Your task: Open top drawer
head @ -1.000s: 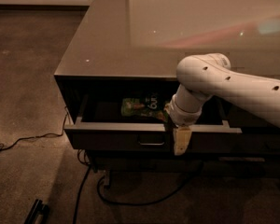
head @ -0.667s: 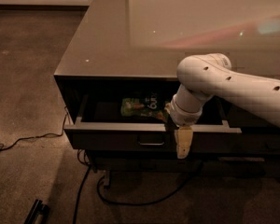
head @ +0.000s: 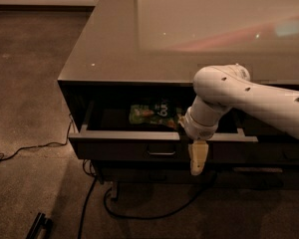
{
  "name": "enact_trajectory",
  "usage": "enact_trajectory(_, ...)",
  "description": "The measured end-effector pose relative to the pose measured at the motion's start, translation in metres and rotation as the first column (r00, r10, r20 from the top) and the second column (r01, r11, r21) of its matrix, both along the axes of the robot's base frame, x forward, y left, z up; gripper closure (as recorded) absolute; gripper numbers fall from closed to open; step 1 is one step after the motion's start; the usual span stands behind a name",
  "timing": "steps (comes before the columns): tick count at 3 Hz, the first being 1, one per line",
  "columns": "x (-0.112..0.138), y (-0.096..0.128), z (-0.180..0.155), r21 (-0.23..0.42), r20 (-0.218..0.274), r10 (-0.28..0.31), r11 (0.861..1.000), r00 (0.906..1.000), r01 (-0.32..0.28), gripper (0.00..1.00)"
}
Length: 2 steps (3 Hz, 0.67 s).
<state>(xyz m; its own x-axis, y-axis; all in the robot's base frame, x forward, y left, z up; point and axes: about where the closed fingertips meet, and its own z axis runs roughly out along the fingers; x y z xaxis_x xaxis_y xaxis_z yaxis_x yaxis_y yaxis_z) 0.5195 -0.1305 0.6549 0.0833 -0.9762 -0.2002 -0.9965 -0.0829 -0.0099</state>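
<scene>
- Grey-brown and wide, the top drawer [head: 119, 151] is sitting partly open, its front jutting out past the edge of the cabinet top [head: 139, 44] above it.
- A small rectangular metal handle [head: 161, 152] is showing at the middle of the drawer front.
- My gripper [head: 198, 158] is hanging in front of the drawer front, just to the right of that handle. It is cream-coloured and pointing down at the floor, with its tip reaching below the drawer's lower edge.
- My gripper is wide open and holding nothing; I cannot tell whether it is touching the drawer front.
- My white arm [head: 259, 101] is reaching in from the right edge and bending downward over the drawer's front rim.
- A green snack packet [head: 152, 114] is lying flat inside the drawer near the middle, just left of my wrist.
- The cabinet top is glossy and is reflecting soft light.
- A black cable [head: 139, 215] is curling across the brown floor [head: 30, 83] below the drawer.
</scene>
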Motion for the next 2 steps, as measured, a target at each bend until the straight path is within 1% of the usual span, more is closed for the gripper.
enact_trajectory(1, -0.017, -0.005, -0.002, -0.025, -0.012, -0.021, 0.999, 0.9997, 0.021, 0.18)
enact_trajectory(2, -0.048, -0.009, 0.004, -0.057, -0.023, -0.035, 0.998, 0.9991, 0.033, 0.41)
